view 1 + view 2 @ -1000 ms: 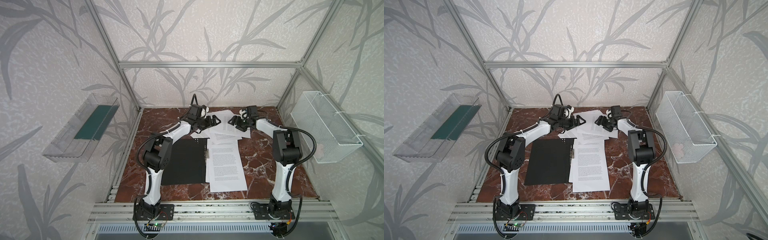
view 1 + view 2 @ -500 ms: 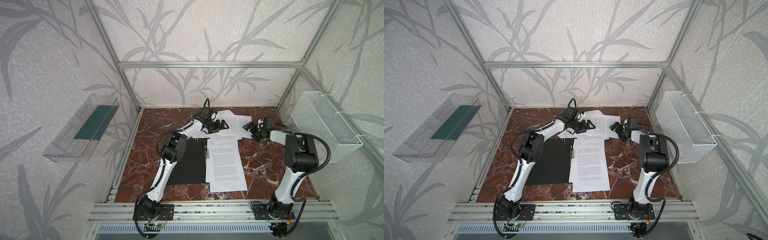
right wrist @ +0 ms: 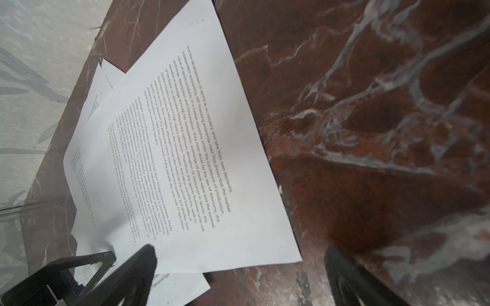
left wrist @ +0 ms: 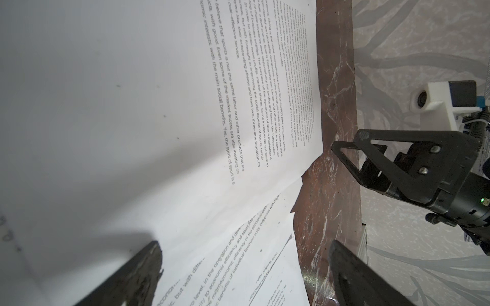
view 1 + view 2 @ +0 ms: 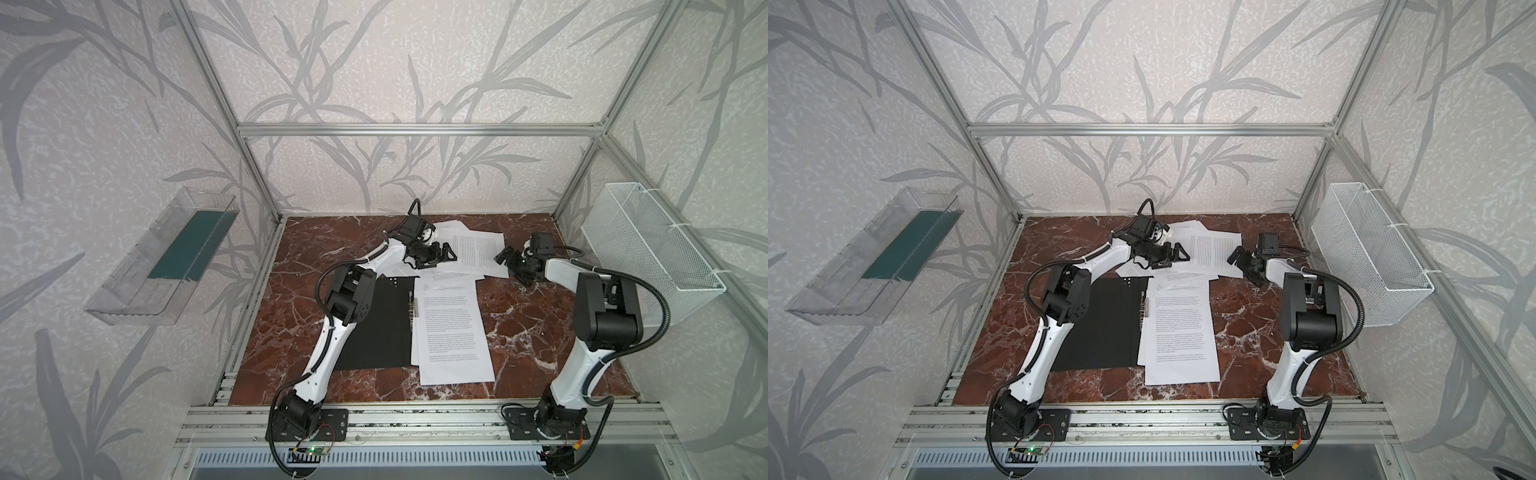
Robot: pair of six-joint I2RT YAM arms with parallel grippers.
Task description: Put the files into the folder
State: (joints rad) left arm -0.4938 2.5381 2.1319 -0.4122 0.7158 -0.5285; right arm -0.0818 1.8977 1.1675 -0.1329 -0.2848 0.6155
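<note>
The folder (image 5: 386,328) lies open on the marble, black inside up, with its metal spine clip (image 5: 414,309) on the right edge. Some files (image 5: 453,332) lie just right of the clip. More files (image 5: 476,253) are fanned in a loose pile at the back. My left gripper (image 5: 442,253) hovers open over the pile's left part, with printed sheets (image 4: 159,106) below and between its fingers (image 4: 148,259). My right gripper (image 5: 513,266) stands open at the pile's right edge. One of its fingers (image 3: 143,262) is over a sheet corner (image 3: 265,246) and the other is over bare marble.
A clear wall tray (image 5: 166,257) holding a green item hangs on the left. A white wire basket (image 5: 648,245) hangs on the right. Aluminium posts frame the red marble table (image 5: 536,328). The left arm's elbow (image 5: 349,295) sits above the folder's left part.
My right gripper has opened wider and drawn back to the right, off the pile's middle. My left gripper has moved right over the pile. The top back sheet now lies further right.
</note>
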